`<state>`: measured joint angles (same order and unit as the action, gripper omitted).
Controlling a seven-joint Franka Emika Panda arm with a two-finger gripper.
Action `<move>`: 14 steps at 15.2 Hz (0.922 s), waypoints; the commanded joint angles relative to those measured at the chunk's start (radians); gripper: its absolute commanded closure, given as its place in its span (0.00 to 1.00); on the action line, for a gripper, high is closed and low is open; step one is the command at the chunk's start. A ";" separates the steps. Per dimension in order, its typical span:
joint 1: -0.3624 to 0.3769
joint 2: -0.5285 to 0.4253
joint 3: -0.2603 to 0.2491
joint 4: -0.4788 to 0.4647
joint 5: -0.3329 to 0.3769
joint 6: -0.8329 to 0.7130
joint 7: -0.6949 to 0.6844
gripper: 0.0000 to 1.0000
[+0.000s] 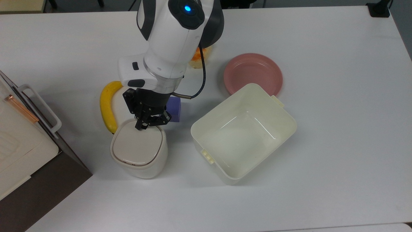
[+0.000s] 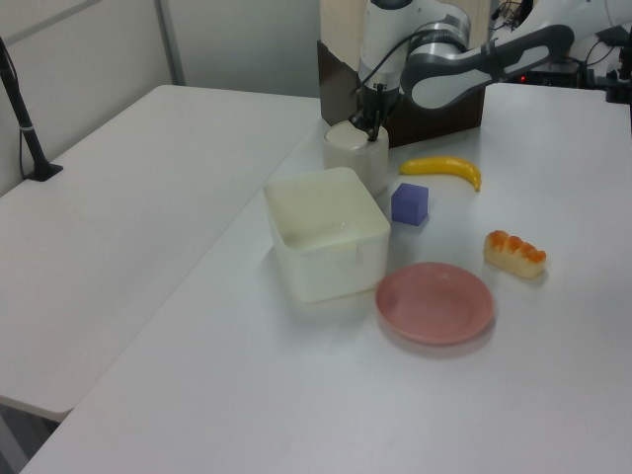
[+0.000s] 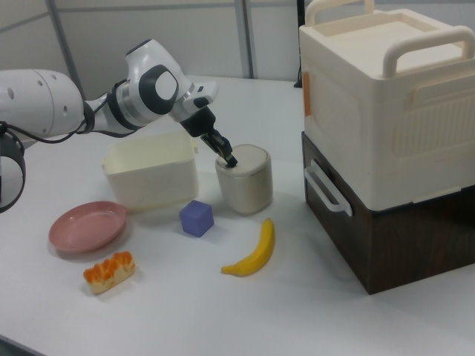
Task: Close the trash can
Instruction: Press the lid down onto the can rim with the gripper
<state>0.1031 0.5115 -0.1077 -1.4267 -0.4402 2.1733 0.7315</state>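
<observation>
One small cream-white rounded-square plastic trash can (image 1: 139, 150) taken as the landmark, standing on the white table (image 1: 338, 129), flat lid down and flush with its rim. Black two-finger gripper (image 1: 148, 124) at the lid's far edge in the top view, tips touching or just above it; fingers close together, nothing between them.

Going left to right in the top view: well to the trash can's left, at the table's left edge, a dark brown box with a cream lidded container and white handle (image 1: 42, 108) on top, a narrow strip of bare table between it and the trash can. Just above-left of the trash can, a yellow curved banana (image 1: 106, 108), its lower tip near the can's rim. Just above-right, partly under the wrist, a purple cube (image 1: 175, 108). Farther up, behind the arm, an orange-topped bread piece (image 1: 201, 56). Right of the trash can, a short gap, then a large cream rectangular lidless tub (image 1: 244, 133), turned at an angle. Beyond the tub's far corner, touching or just beside it, a pink round plate (image 1: 254, 72).

Broad bare table to the tub's right and below the trash can toward the near edge. No readable writing or brand marks anywhere.
</observation>
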 commanded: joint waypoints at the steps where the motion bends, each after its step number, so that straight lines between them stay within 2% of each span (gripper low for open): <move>1: 0.024 -0.041 -0.007 -0.110 -0.025 0.048 0.048 1.00; 5: 0.023 -0.041 -0.007 -0.101 -0.028 0.054 0.049 1.00; 7: 0.017 -0.041 -0.007 -0.063 -0.014 0.054 0.051 1.00; 11: -0.009 -0.041 -0.018 0.014 0.070 0.053 0.046 1.00; 14: -0.029 -0.071 -0.014 0.029 0.087 0.048 0.045 1.00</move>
<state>0.0854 0.4876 -0.1165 -1.3918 -0.3846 2.2126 0.7696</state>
